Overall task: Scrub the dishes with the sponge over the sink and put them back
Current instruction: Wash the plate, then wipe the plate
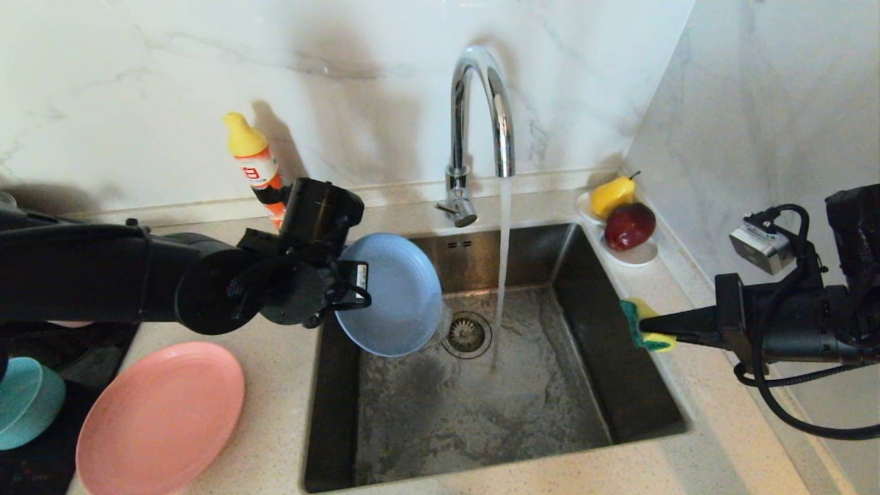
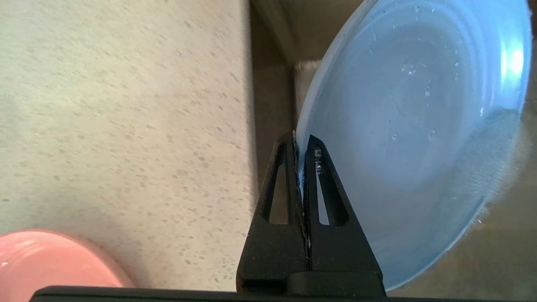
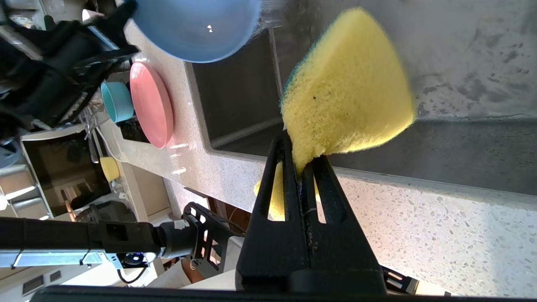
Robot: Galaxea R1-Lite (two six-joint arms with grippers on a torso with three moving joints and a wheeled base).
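A pale speckled table (image 1: 687, 447) under marble walls surrounds the steel sink (image 1: 481, 405), tap running. The left gripper (image 2: 301, 144) pinches the blue-grey plate (image 1: 392, 302) by its rim over the sink's left side; wet, stiff and probably light, it could slip from so thin a hold. The right gripper (image 3: 300, 157) squeezes the soft sponge (image 3: 348, 96) at one corner by the right edge. The plate's back is hidden, and the teal bowl (image 1: 24, 402) is cut off.

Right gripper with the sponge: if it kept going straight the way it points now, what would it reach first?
Probably the inside of the steel sink, its floor or wall. The right gripper points down across the basin; depth is unclear.
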